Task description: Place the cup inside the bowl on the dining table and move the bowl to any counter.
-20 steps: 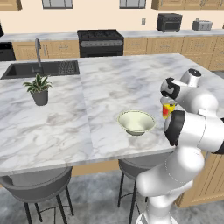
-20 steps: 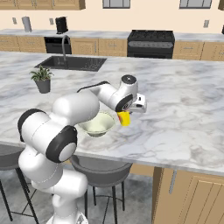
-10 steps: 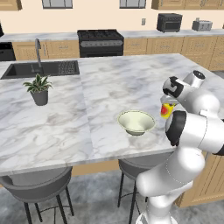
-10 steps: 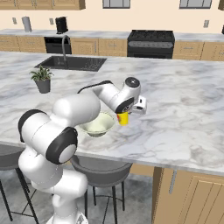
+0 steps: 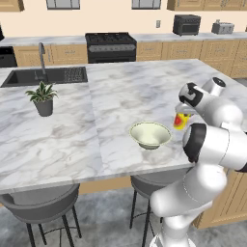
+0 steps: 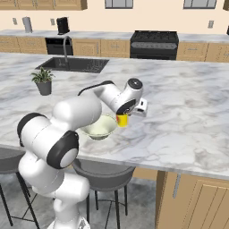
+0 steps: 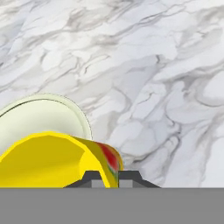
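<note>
Hand view puts the yellow cup right at the claw, its rim passing between the two dark fingertips, so the claw is clamped on the cup's wall. A red patch shows on the cup's side. Behind it sits the pale bowl, on the veined marble bench.

From the left base view, the cup hangs under the arm's wrist, just beside the bowl on the side toward the bench's right end; whether it touches the marble I cannot tell. The bowl stands upright near the bench's front edge, with nothing visible in it. A small potted plant stands well apart toward the left end, in front of the sink.

From the right base view, the cup hangs just beside the bowl's rim, under the claw. Grey stools are tucked beneath the front edge.
</note>
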Robot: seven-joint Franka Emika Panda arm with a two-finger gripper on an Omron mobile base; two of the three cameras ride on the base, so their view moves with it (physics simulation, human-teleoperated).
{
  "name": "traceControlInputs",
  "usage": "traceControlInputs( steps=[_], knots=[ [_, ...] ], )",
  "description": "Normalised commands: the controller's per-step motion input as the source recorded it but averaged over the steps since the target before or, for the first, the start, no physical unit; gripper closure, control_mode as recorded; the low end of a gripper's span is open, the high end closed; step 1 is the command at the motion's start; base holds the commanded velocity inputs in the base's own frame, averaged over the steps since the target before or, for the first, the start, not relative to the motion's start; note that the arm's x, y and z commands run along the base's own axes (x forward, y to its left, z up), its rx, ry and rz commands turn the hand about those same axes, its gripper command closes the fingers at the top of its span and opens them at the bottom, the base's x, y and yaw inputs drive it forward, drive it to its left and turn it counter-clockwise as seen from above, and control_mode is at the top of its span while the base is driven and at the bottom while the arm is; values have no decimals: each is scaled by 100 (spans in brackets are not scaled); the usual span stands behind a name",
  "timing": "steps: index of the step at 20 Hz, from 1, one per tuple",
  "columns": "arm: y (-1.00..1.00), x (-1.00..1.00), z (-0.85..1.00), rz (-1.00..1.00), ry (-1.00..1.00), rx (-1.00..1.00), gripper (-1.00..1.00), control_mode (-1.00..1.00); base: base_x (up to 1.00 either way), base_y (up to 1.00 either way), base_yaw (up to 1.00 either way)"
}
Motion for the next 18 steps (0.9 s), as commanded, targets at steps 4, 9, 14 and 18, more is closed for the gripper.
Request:
traceControlInputs(
  steps=[4,9,14,18],
  knots=[
    [25,0,6,0,0,1,100,-100,0,0,0],
    [29,-1,0,0,0,0,100,-100,0,0,0],
    [31,-2,0,0,0,0,100,-100,0,0,0],
    [31,-6,0,0,0,0,100,-100,0,0,0]
  ],
)
